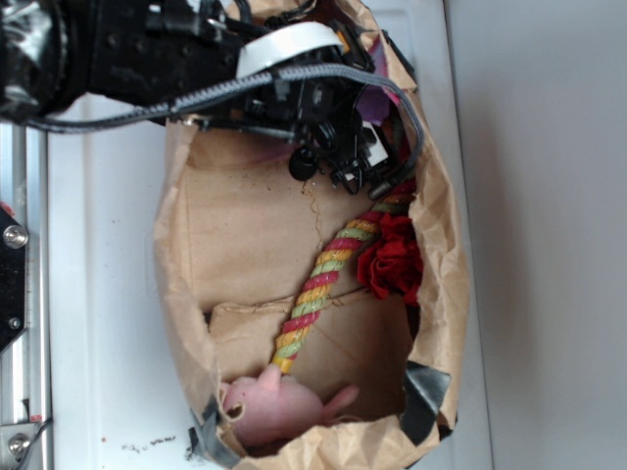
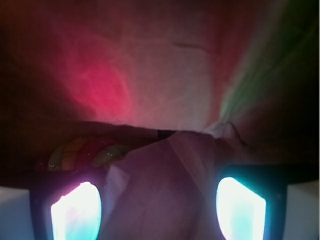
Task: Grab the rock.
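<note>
The rock does not show in either view; it is hidden. My gripper [image 1: 341, 162] hangs inside the top end of a brown paper bag [image 1: 181, 235], close to the upper end of a striped rope [image 1: 318, 284]. In the wrist view the gripper [image 2: 159, 202] is open, its two glowing pads [image 2: 76, 212] wide apart. Between them lies a creased purplish surface [image 2: 170, 185] that I cannot identify. The rope [image 2: 82, 152] shows just beyond the left pad, and the bag's wall fills the background.
A red fabric flower [image 1: 392, 259] lies against the bag's right wall. A pink plush toy [image 1: 279, 406] sits at the bottom end. The bag rests on a white surface [image 1: 98, 294], with a metal rail [image 1: 20, 294] at the left.
</note>
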Controlling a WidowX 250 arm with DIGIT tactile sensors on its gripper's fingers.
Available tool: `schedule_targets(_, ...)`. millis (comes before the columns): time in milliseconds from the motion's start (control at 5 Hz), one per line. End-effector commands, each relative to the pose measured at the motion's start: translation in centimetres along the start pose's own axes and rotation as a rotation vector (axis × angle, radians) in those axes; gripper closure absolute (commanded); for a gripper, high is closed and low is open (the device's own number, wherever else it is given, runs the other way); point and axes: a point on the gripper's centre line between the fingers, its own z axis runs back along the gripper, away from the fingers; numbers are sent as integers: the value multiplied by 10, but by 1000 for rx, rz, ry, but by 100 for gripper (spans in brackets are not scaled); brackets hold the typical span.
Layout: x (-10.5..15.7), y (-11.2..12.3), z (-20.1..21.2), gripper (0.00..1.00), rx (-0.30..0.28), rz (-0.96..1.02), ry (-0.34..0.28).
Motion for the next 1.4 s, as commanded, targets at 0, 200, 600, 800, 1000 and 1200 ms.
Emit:
schedule_targets(0, 20, 3, 14, 0, -2, 9, -57)
schedule_targets(200, 20, 3, 14, 0, -2, 9, -57)
schedule_targets(600, 27, 1, 18, 0, 29, 63, 0)
schedule_targets(800, 39, 7, 31, 0, 5, 83, 46)
schedule_targets(1000, 50, 15, 40, 0, -23, 103, 62)
schedule_targets(1200, 54, 17, 50, 0, -50, 114, 55)
